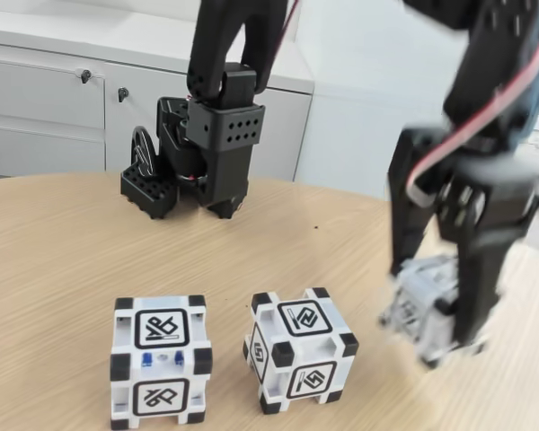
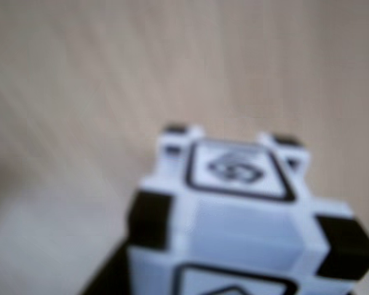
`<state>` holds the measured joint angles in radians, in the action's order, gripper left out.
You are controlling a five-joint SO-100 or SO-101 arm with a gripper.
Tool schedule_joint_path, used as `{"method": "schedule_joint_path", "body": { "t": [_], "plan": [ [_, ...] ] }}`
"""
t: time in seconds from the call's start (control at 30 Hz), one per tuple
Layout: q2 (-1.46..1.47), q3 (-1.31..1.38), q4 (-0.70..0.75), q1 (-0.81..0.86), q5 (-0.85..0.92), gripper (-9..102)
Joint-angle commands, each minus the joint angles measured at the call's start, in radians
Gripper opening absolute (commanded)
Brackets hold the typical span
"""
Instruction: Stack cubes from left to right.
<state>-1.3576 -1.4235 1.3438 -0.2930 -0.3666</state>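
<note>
Pincer: the pincer (image 1: 449, 346) pinches the held cube (image 1: 424, 310), seemingly clear of the table (image 1: 63, 260), though blur hides the underside.
Held cube: it sits between the fingers and looms close in the wrist view (image 2: 240, 209), probably for carrying.
Other cubes: to the pincer's left in the fixed view, the middle cube (image 1: 301, 350) stands near, the far cube (image 1: 160, 361) beyond it.
Gap: both stand apart, tops bare, leaving room to stack.
</note>
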Motion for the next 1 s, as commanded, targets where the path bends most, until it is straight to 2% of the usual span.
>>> {"method": "schedule_joint_path", "body": {
  "t": [0.0,0.27,0.47,0.7,0.97],
  "plan": [
    [-0.202,0.025,0.029,0.015,0.017,18],
    [-0.462,0.025,0.192,0.041,0.083,18],
    [-0.557,0.032,0.334,0.213,0.186,18],
    [-0.545,0.023,0.351,0.503,0.347,18],
    [-0.538,0.017,0.351,0.709,0.522,18]
  ]
}}
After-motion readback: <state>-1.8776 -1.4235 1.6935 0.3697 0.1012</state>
